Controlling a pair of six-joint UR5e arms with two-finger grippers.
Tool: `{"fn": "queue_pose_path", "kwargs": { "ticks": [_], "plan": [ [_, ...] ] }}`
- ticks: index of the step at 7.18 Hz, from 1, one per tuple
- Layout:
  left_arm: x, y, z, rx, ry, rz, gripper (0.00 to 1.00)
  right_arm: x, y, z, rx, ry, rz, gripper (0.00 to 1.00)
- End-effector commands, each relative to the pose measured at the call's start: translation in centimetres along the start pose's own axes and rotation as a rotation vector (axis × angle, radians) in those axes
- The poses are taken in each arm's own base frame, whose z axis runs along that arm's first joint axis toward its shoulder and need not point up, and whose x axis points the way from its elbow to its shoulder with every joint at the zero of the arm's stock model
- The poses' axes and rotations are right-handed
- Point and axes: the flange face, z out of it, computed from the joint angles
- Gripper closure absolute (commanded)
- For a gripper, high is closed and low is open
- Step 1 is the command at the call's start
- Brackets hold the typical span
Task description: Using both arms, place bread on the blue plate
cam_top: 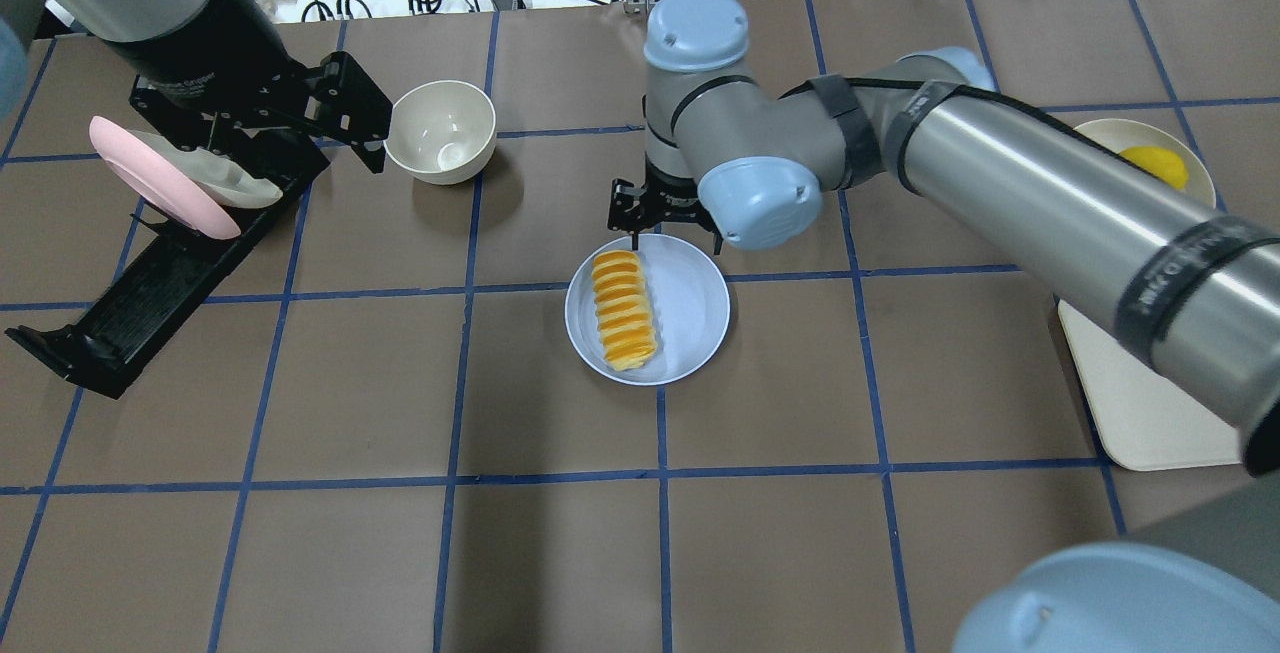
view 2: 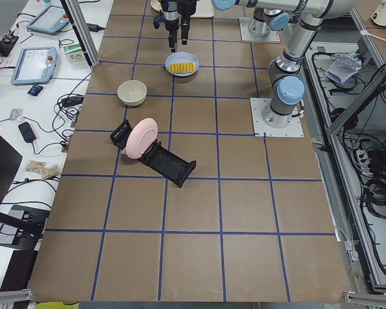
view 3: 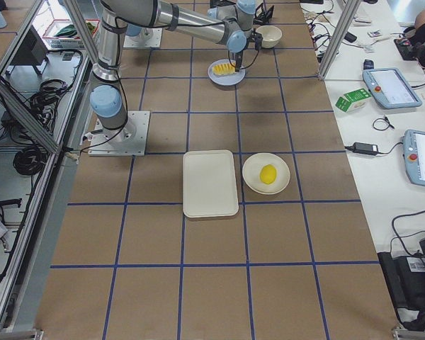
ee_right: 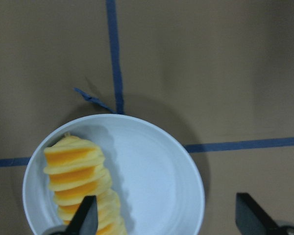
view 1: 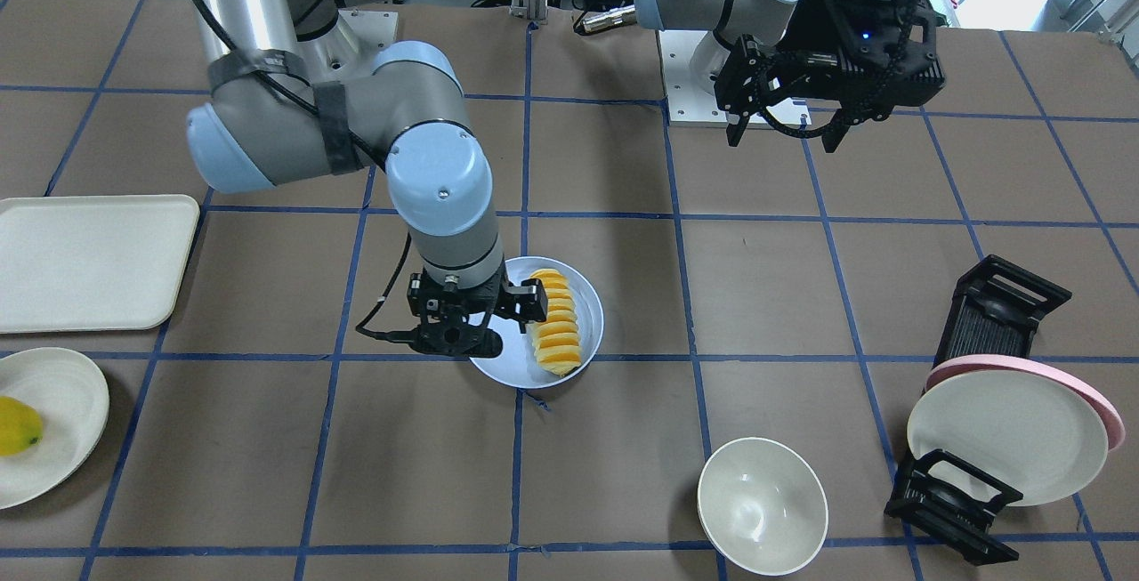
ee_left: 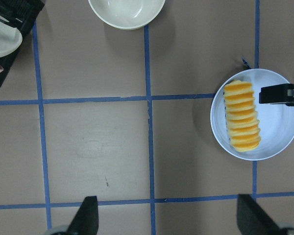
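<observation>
Bread [cam_top: 624, 310] — ridged, plastic-looking, matt. Blue plate [cam_top: 695, 318]: smooth, matt. Bowl [cam_top: 440, 131]: cream, glossy, with highlights inside. Table [cam_top: 400, 553]: brown matt paper-like cover, blue tape lines. Right arm [cam_top: 1050, 203] — brushed metal tube, satin sheen.

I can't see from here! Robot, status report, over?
Left gripper open, empty, away. Right gripper open above the round pale-blue plate. Ridged orange-yellow toy bread loaf lying on plate. Nothing in the way.
</observation>
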Motion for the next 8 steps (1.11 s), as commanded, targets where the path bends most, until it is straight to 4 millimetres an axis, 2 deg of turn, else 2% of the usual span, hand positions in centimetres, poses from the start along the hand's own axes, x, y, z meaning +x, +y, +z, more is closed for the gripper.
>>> {"fn": "queue_pose_path", "kwargs": {
  "ticks": [1,2,3,4,6,8],
  "plan": [
    [0.0,0.0,0.3,-0.002,0.002,0.0,0.0,8.3,0.4,-8.4,0.006,0.006,0.016,0.0],
    [-0.1,0.0,0.3,-0.002,-0.004,0.0,0.0,11.6,1.1,-11.3,0.001,0.006,0.003,0.0],
    [-0.1,0.0,0.5,-0.004,-0.004,0.0,0.0,14.1,2.1,-13.4,-0.019,0.007,0.037,0.0],
    [-0.1,-0.1,0.5,-0.002,-0.004,0.0,0.0,15.5,2.9,-15.4,0.007,0.008,0.062,0.0],
    [-0.1,0.0,0.4,-0.001,-0.006,0.0,0.0,16.8,3.5,-16.7,0.028,0.09,0.076,0.0],
    [-0.1,0.0,0.4,-0.001,-0.006,-0.001,0.0,16.7,3.8,-16.2,0.015,0.09,0.075,0.0]
  ]
}}
